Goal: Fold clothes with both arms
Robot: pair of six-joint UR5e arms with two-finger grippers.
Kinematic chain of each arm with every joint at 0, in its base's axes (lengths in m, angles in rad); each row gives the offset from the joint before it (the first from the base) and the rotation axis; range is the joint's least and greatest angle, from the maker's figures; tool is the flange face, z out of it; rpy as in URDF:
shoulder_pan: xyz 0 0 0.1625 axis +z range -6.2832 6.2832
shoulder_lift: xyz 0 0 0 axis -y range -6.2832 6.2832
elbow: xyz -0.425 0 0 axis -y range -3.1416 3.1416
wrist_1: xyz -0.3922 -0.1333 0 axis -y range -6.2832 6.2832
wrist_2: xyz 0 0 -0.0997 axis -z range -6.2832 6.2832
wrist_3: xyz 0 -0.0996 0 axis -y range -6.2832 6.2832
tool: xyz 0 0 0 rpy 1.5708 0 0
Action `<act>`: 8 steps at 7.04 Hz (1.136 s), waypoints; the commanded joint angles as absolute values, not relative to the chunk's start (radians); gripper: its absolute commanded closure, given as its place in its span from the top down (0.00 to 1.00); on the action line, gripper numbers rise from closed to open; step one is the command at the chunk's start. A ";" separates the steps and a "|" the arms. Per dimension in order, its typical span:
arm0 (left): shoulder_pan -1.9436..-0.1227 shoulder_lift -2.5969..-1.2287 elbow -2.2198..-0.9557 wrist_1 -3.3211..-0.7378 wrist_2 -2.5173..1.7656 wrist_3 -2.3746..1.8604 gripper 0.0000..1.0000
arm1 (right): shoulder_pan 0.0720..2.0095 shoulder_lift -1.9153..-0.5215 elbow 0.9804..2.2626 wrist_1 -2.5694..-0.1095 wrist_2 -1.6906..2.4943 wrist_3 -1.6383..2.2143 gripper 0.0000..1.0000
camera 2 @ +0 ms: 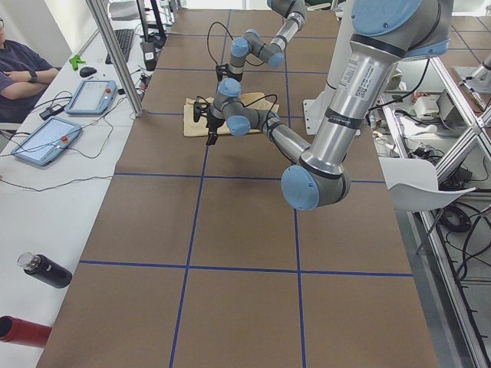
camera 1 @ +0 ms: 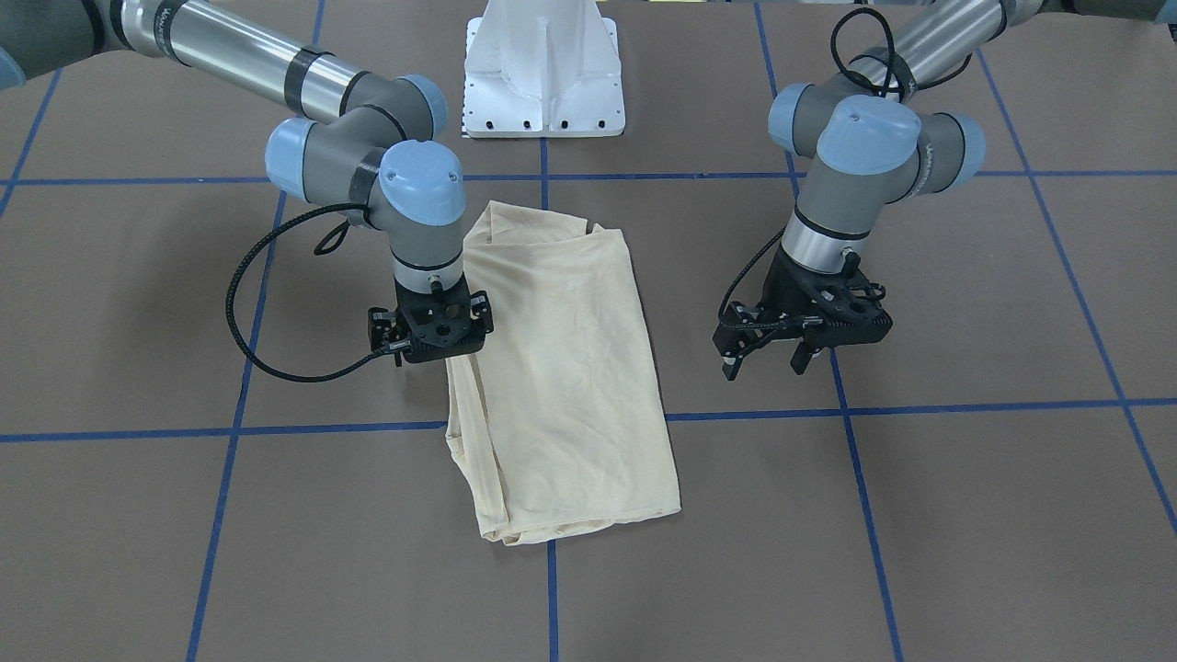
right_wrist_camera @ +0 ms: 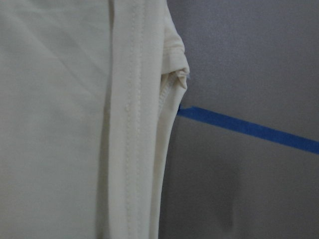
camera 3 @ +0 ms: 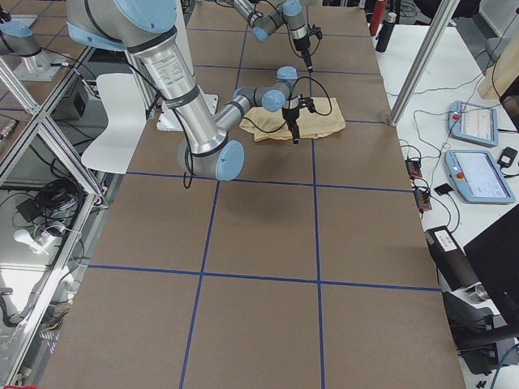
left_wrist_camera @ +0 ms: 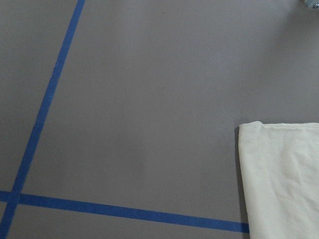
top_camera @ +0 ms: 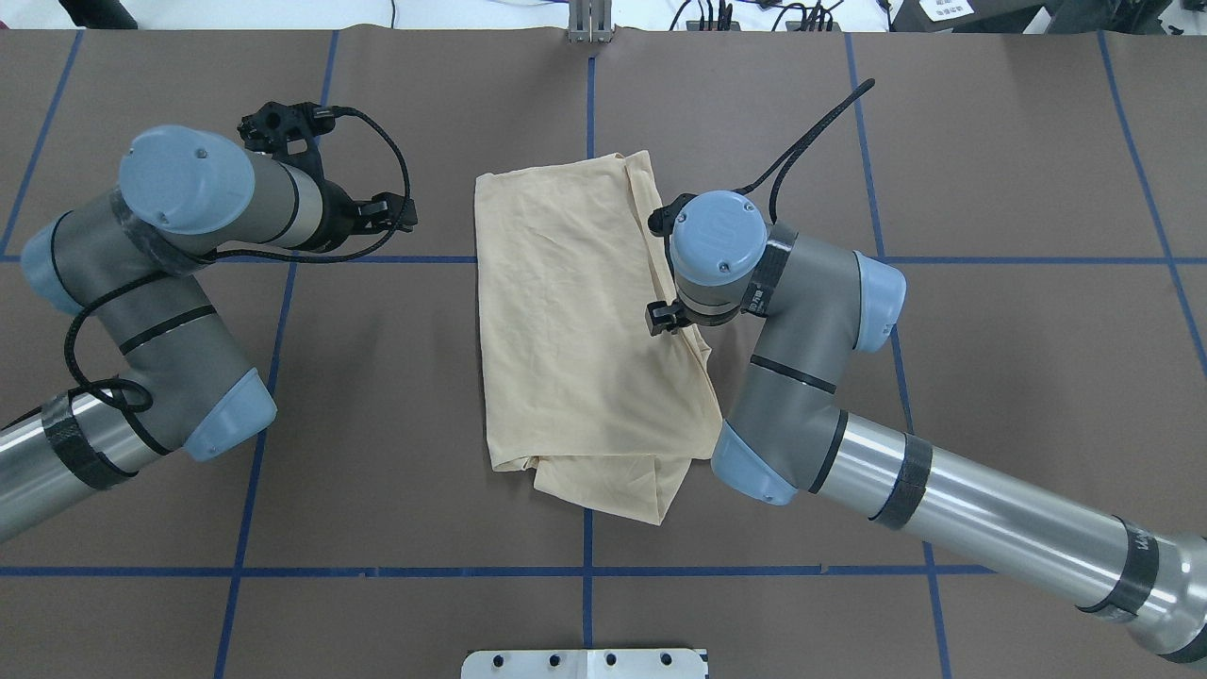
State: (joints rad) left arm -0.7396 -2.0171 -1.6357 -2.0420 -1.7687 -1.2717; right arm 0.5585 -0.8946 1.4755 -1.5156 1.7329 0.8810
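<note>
Front view: shirt lies mid-table, folded to a long oblong, print not showing. R gripper hangs point-down over one of the shirt's long edges, about halfway along. Its fingers are spread, not pinching cloth. L gripper sits over bare table, well apart from the shirt, fingers spread w/ nothing between them.

Overhead: same layout. Shirt's near end is untidy, a flap poking out past the main fold; far end is neater. R wrist partly covers its own fingers here.

Side views: too small to add anything re grip.

L wrist cam: just a corner of the shirt at frame's right, plus blue tape on bare table. No fingers in shot.

R wrist cam: stitched hem runs down the frame, several layers stacked at the edge, table beside it. No fingers seen.

My read: fabric is thin, light, limp, w/ no stiffness. It'll likely droop from any pinch pt, and the layers may slide apart. I'd take it at corners or along the hem, catching all layers, w/ both grippers lifting evenly.
</note>
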 commanded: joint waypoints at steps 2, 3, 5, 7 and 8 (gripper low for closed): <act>-0.739 -2.019 -1.628 -2.060 -1.769 -1.272 1.00 | 0.564 -0.908 1.468 -1.516 1.739 0.865 1.00; -0.739 -2.017 -1.625 -2.060 -1.769 -1.270 1.00 | 0.590 -0.917 1.470 -1.516 1.756 0.835 1.00; -0.739 -2.017 -1.624 -2.062 -1.769 -1.273 1.00 | 0.646 -0.963 1.482 -1.513 1.816 0.783 1.00; -0.739 -2.017 -1.626 -2.062 -1.769 -1.272 1.00 | 0.670 -0.945 1.488 -1.513 1.827 0.781 1.00; -0.739 -2.017 -1.626 -2.060 -1.769 -1.270 1.00 | 0.686 -0.901 1.486 -1.513 1.828 0.781 1.00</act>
State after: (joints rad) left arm -0.7394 -2.0172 -1.6254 -2.0613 -1.7687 -1.2718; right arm 0.6670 -0.9394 1.4853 -1.5129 1.8231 0.7819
